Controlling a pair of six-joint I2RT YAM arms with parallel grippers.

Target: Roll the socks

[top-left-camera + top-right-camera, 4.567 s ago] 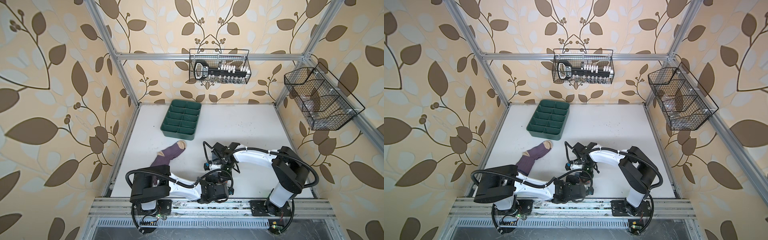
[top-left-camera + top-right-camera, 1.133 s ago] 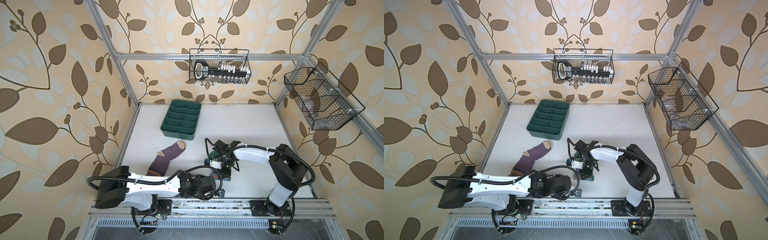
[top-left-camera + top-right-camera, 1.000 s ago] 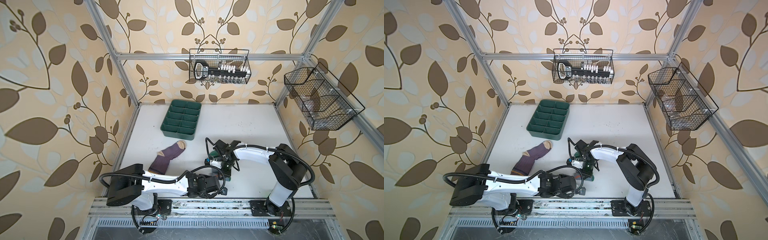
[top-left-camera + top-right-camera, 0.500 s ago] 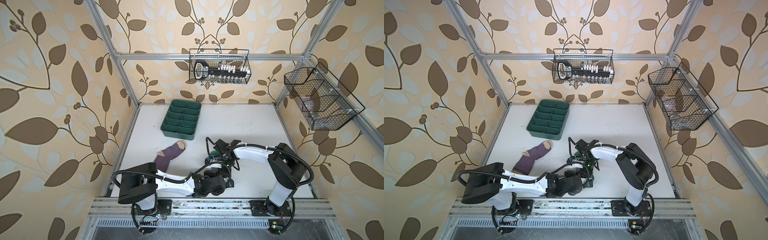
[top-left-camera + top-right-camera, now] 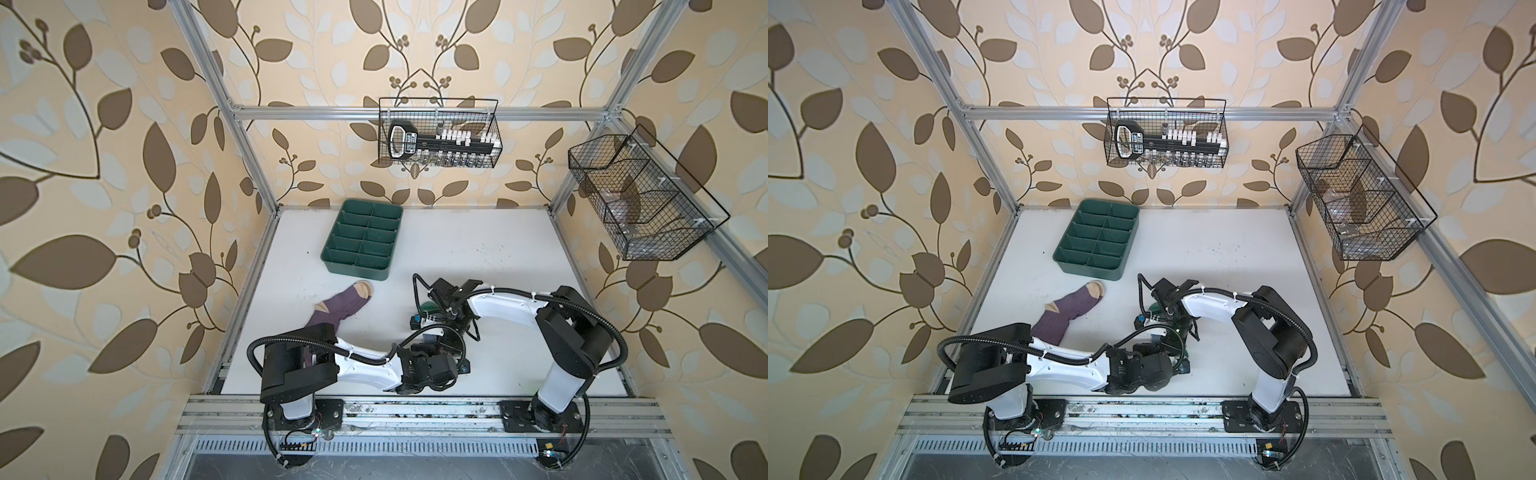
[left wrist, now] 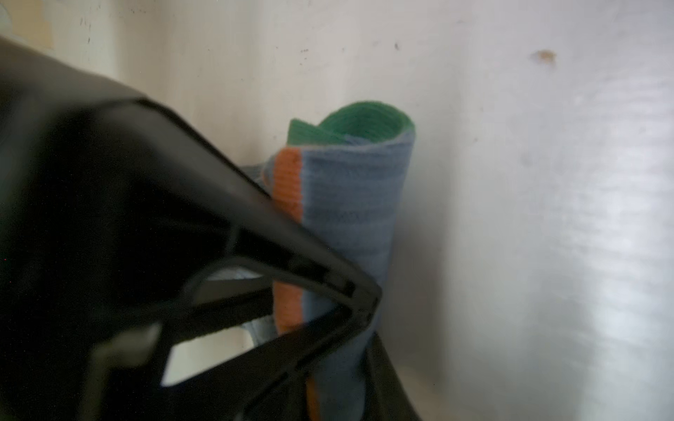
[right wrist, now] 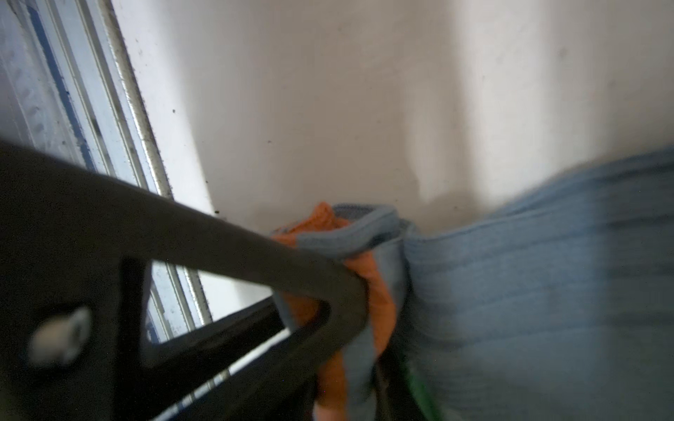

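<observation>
The purple sock point(image 5: 338, 309) point(image 5: 1069, 311), with its beige toe, lies flat on the white table, left of the middle. The light blue sock point(image 6: 355, 211) is rolled into a tube with its green toe inside and an orange stripe along it. In both top views only a green bit point(image 5: 426, 307) point(image 5: 1152, 308) of it shows under the arms. My left gripper point(image 6: 364, 328) point(image 5: 438, 343) is closing across the roll. The right gripper point(image 7: 368, 328) point(image 5: 449, 328) pinches the sock's orange cuff point(image 7: 379, 288) and blue fabric. Both grippers meet just in front of the table's middle.
A green compartment tray point(image 5: 361, 245) stands behind the purple sock. A wire basket point(image 5: 438, 139) with tools hangs on the back wall and another point(image 5: 640, 199) on the right wall. The metal front rail point(image 5: 415, 407) runs close in front of the left wrist.
My left arm is about where it was, at the rolled sock, and its jaws are now closing on the roll. The right gripper has stayed on the sock.
</observation>
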